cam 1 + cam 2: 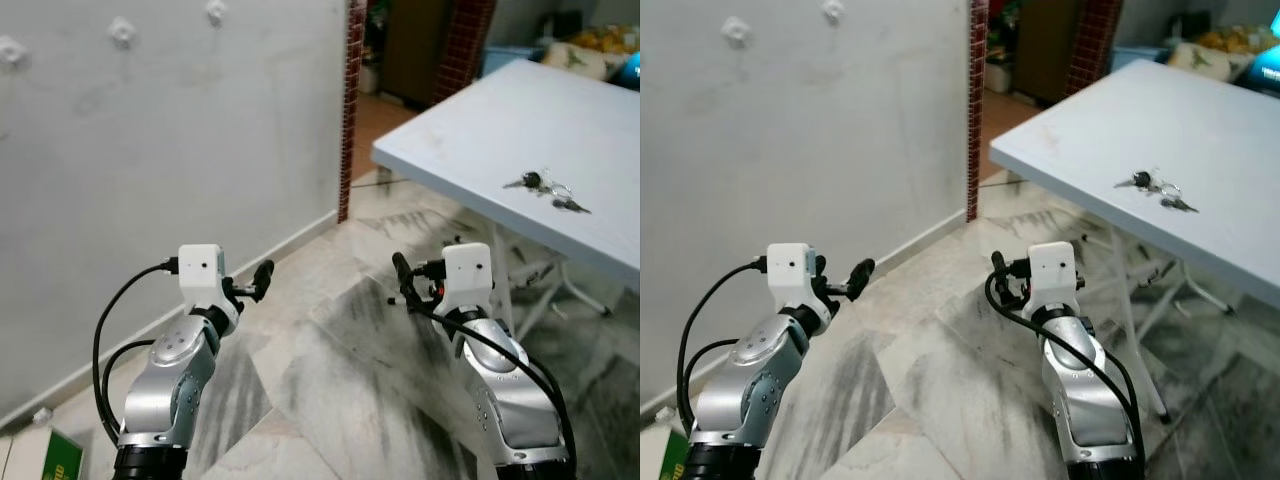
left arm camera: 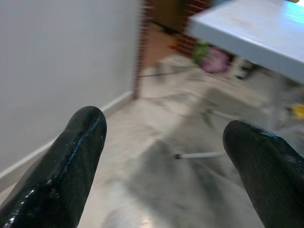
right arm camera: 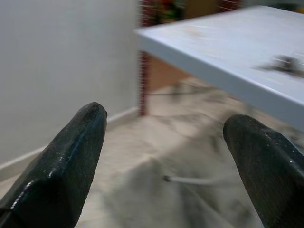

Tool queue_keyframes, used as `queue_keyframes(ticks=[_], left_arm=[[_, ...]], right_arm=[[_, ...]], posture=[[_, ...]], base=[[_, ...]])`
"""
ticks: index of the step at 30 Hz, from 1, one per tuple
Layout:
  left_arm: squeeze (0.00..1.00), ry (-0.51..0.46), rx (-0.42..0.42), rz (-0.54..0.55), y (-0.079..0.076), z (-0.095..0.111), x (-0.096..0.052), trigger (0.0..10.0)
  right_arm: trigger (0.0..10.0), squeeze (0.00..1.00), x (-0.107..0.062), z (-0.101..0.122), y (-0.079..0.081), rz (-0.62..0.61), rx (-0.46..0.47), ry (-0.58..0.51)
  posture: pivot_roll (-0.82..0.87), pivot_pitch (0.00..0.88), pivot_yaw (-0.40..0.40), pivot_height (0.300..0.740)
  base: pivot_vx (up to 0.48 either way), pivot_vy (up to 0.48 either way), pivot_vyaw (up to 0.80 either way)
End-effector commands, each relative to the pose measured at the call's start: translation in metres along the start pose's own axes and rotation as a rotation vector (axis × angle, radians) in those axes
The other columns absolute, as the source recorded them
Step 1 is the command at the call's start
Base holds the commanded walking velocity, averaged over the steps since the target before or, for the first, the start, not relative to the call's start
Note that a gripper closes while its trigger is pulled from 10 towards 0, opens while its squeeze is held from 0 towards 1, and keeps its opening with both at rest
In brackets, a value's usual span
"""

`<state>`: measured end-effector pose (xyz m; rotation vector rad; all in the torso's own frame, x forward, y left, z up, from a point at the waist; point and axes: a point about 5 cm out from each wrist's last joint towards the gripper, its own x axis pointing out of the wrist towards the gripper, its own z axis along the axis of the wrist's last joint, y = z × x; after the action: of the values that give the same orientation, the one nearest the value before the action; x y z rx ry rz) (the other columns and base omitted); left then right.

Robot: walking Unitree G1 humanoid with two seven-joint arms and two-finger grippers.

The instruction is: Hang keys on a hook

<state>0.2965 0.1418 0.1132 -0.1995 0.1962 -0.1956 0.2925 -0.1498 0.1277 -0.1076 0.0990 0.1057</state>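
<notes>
Keys (image 1: 545, 190) are seen in the eye views on the bench (image 1: 520, 110), ahead of and below the right gripper (image 1: 403, 280); hooks (image 1: 122, 31) sit high on the wall. Wrist views show the left gripper (image 2: 166, 142) and the right gripper spread open, empty. Moving the right gripper over the bench edge is advised.

table (image 1: 520, 120) pale blue; wall (image 1: 180, 140) white; floor (image 1: 330, 380) grey-veined marble; pillar (image 1: 349, 100) red brick

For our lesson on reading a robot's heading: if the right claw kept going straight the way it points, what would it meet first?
Probably the table, at its near left corner or top; the right claw points nearly level from just above the table top, though depth is unclear.
</notes>
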Motion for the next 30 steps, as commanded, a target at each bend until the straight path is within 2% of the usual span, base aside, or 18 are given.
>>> queue_keyframes(ticks=[1,11,21,30], left_arm=[[0.00,0.000,-0.002,-0.033,-0.0091,0.0012,0.0021,10.0],[0.00,-0.001,-0.003,-0.040,-0.0108,0.0023,0.0033,10.0],[0.00,0.004,-0.001,-0.041,-0.0104,0.0017,0.0028,10.0],[0.00,0.004,0.000,-0.046,-0.0120,0.0018,0.0029,10.0]], right_arm=[[10.0,0.00,-0.0009,0.0001,-0.0062,-0.026,-0.003,0.000],[10.0,0.00,0.0003,0.0016,-0.0054,-0.021,-0.006,-0.006],[10.0,0.00,-0.0005,0.0004,-0.0043,-0.024,-0.001,-0.007],[10.0,0.00,-0.0012,-0.0003,-0.0037,-0.023,0.000,-0.009]], posture=[[-0.01,0.041,0.056,0.740],[-0.01,0.039,0.056,0.740],[-0.01,0.040,0.061,0.740],[-0.01,0.042,0.064,0.740]], base=[[0.259,0.000,-0.79],[0.174,0.000,-0.79],[0.333,0.000,-0.64],[0.395,0.000,-0.05]])
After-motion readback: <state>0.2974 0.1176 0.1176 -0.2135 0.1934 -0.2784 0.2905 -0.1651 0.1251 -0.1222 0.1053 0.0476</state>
